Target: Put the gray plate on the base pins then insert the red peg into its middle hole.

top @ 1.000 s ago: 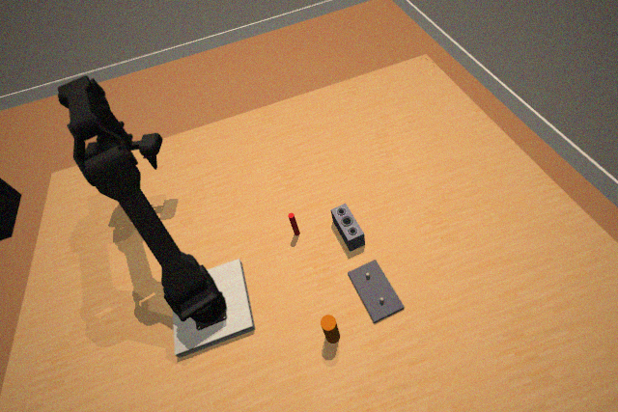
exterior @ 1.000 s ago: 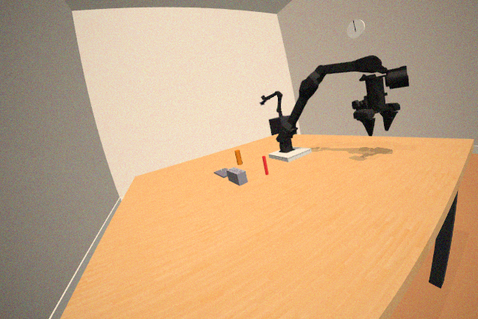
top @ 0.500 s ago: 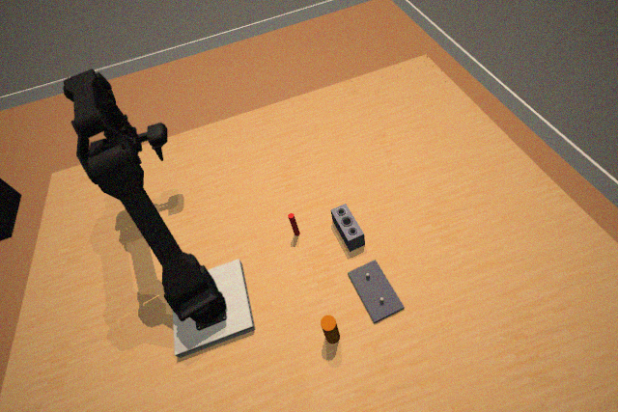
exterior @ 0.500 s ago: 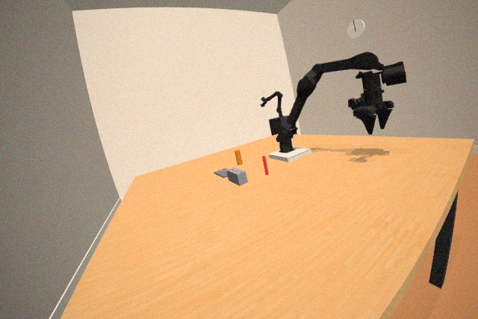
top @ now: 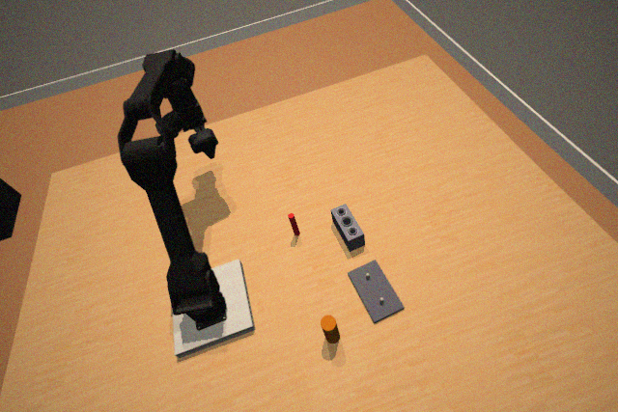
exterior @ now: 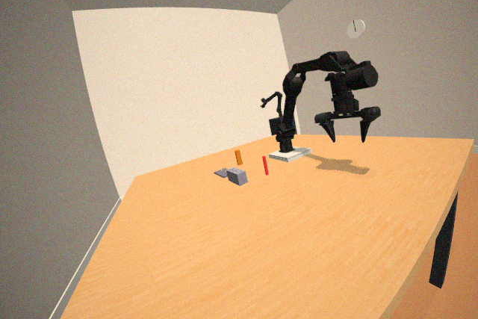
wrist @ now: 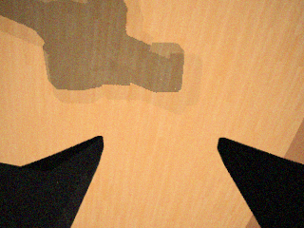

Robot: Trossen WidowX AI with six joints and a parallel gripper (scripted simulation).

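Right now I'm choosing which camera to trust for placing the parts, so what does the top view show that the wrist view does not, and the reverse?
Only top: the gray plate with three holes, the base with two pins, the upright red peg, and the orange cylinder.
Only wrist: both fingertips of the gripper apart, with bare wood between them.
Both: the wooden tabletop and the arm's shadow on it.
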